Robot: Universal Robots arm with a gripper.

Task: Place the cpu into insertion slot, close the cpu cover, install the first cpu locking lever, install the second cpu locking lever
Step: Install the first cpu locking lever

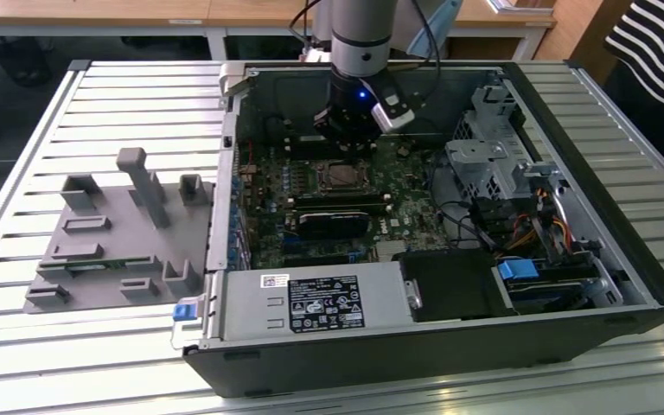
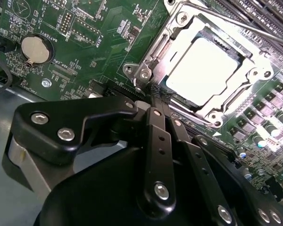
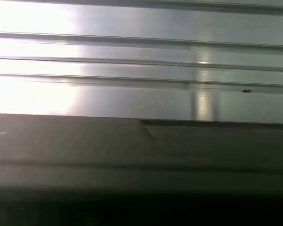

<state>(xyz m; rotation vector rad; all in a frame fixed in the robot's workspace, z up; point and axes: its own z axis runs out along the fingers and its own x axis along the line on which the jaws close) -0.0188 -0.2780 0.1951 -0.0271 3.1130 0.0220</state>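
The cpu (image 2: 202,66) lies flat in the slot (image 2: 179,97), its bright metal top showing through the window of the cover (image 2: 254,77), which appears to be down over it. In the exterior view the same socket (image 1: 341,176) sits near the middle of the motherboard (image 1: 309,216), inside the open computer case (image 1: 609,259) on the slatted worktop (image 1: 32,346).

A thin steel lever (image 2: 254,29) runs along the far edge of the socket; whether it is latched I cannot tell. The work seems to stand at the lever stage: chip seated, cover closed.

To do this step well, the claw should meet a lever at its free end, press it down and then sideways under its catch, keeping force off the chip and off the small parts around the socket. A steady, shallow push looks safer than a steep one, since the wire could spring away.

The claw (image 2: 156,94) has its black fingers (image 2: 155,136) pressed together, holding nothing, with the tips at the socket's corner, by the hinge screw (image 2: 144,74). In the exterior view the arm (image 1: 361,35) comes down nearly upright from the far side, its wrist just beyond the socket. A grey parts tray (image 1: 113,242) lies on that view's left, and a person in a striped top (image 1: 660,52) stands at the far right.
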